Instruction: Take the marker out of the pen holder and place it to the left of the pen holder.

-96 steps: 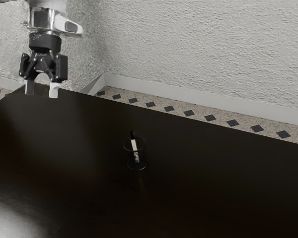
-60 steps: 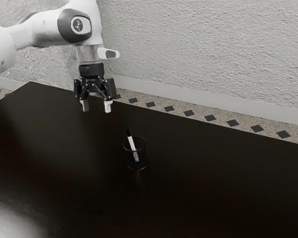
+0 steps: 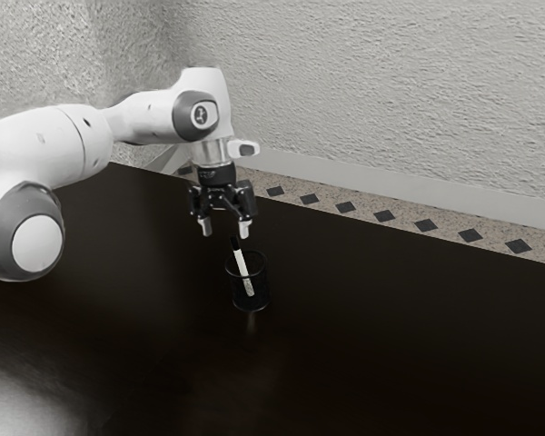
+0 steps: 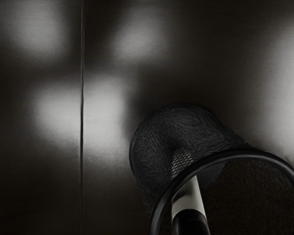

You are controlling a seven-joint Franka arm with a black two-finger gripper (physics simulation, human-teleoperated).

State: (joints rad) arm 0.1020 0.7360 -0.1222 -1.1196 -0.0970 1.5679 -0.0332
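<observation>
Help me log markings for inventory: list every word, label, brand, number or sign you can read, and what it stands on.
No text can be read.
Round emblem on the arm: too small to read.
Marks on the hand: too small.
Marker, pen holder: no lettering visible.

Pale glare on dark tabletop (image 3: 163,327)

Exterior view: looks from the side of the arm (image 3: 59,143), raised and set well back, obliquely down across the desk (image 3: 345,345) toward the rough wall (image 3: 391,91) and the patterned floor (image 3: 364,211); takes in the arm from the exterior view's left. Wrist view: looks from the hand (image 3: 226,229), close above the pen holder (image 3: 262,292), down past its rim onto the desk; lies far nearer. Common to both views: pen holder, marker (image 3: 242,266) and adjoining part of the desk.
</observation>
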